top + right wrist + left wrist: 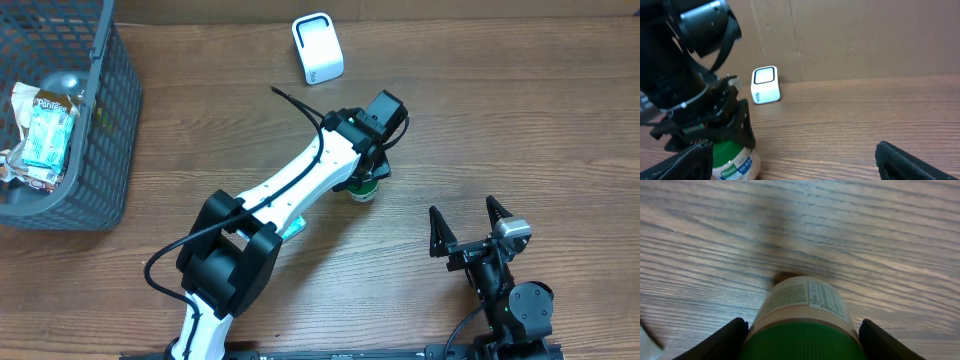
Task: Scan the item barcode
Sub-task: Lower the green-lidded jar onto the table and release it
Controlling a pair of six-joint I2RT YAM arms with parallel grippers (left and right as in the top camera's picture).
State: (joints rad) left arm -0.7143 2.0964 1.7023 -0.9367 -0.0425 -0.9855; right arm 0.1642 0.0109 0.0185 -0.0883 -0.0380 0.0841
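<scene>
On the bench, a basket is holding packets; the left fingers are gripping a jar, and the right fingers are standing wide open.

— The table?
— Grained wood, matt.
— And the bottle?
— Ribbed green plastic cap, smooth printed label. The scanner is smooth white plastic; the basket, dark plastic mesh.
</scene>
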